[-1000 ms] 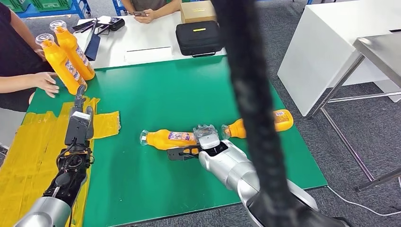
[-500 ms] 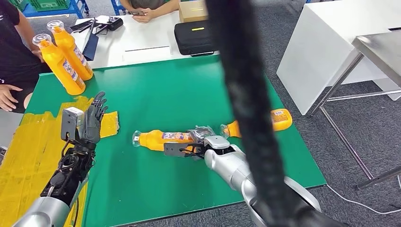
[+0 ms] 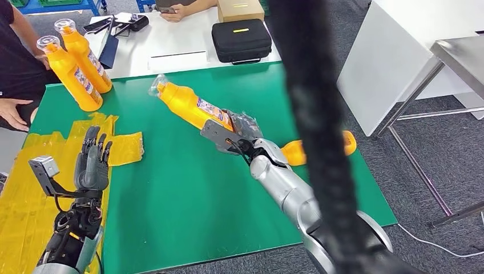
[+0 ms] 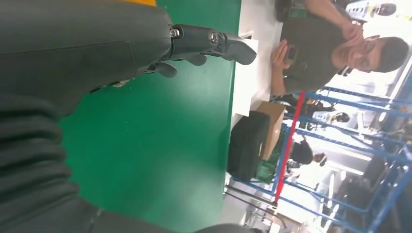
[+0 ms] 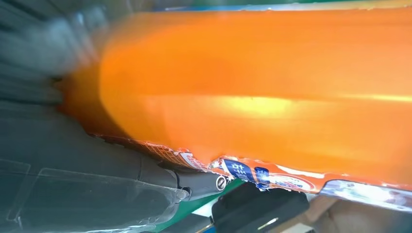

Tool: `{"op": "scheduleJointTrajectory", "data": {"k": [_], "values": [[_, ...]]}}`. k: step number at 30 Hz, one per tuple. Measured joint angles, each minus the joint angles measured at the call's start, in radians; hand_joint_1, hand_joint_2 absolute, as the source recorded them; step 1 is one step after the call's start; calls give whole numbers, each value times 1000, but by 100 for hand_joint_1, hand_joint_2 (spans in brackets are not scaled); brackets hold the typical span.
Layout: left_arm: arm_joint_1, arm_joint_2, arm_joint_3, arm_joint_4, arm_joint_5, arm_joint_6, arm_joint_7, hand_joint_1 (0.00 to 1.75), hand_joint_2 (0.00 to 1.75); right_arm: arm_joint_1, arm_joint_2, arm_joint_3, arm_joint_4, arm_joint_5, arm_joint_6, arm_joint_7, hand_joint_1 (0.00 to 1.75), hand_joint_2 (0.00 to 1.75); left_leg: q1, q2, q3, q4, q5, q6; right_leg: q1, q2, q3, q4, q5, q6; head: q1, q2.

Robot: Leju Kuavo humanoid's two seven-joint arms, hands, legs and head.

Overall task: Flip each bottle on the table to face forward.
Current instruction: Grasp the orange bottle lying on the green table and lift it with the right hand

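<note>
Right hand (image 3: pixel 235 132) grips an orange bottle (image 3: pixel 191 105) by its base end; I see the fingers (image 5: pixel 160 177) clamped against the label edge in the right wrist view. The bottle is tilted, its clear cap pointing to the far left, over the middle of the green bench (image 3: pixel 171 194). A second orange bottle (image 3: pixel 299 152) lies on its side near the bench's right edge, partly hidden behind a black cable (image 3: pixel 311 114). Two more orange bottles (image 3: pixel 74 63) stand upright at the far left corner, just beside a person's arm (image 3: pixel 14 108). Left hand (image 3: pixel 92 162) is raised over the yellow sheet (image 3: pixel 34 182) at the near left, fingers (image 4: pixel 214 41) straight and apart, holding nothing. A black case (image 3: pixel 241 40) sits on the white table beyond.
</note>
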Motion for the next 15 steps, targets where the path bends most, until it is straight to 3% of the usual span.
{"op": "scheduleJointTrajectory", "data": {"k": [10, 15], "values": [[34, -46, 34, -68, -12, 18, 2, 0, 175, 0, 10, -28, -6, 3, 3, 33, 175, 175, 0, 0, -1, 0, 0, 0, 0, 0, -1, 0, 0, 0, 0, 0], [45, -106, 35, -112, -14, -1, 22, 0, 175, -2, 68, -24, 4, 25, 20, 68, 175, 175, 0, 1, -3, 0, 0, 0, 0, 0, -3, 0, 0, 0, 0, 0]]}}
